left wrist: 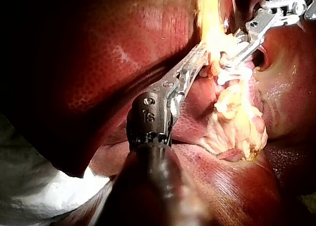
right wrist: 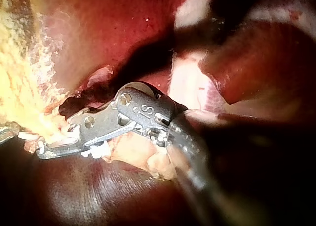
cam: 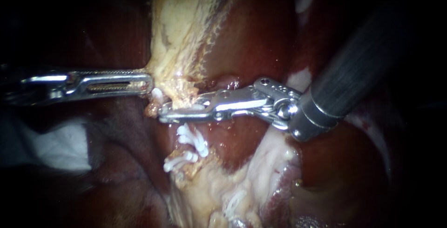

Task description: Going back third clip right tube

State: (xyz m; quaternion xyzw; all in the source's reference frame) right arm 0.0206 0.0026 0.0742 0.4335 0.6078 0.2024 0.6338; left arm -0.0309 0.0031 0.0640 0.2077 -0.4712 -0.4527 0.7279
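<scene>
Right instrument reaching in from upper right, tip lying just above the white clips — whether it is gripping anything, cannot tell, left instrument clamping tight on yellow tissue beside it.

Dark red liver is seen across most of the field, its surface wet and glistening. A strip of yellowish fatty tissue is draped down over it. A white cloth is tucked against the liver's edge, partly shadowed.
</scene>
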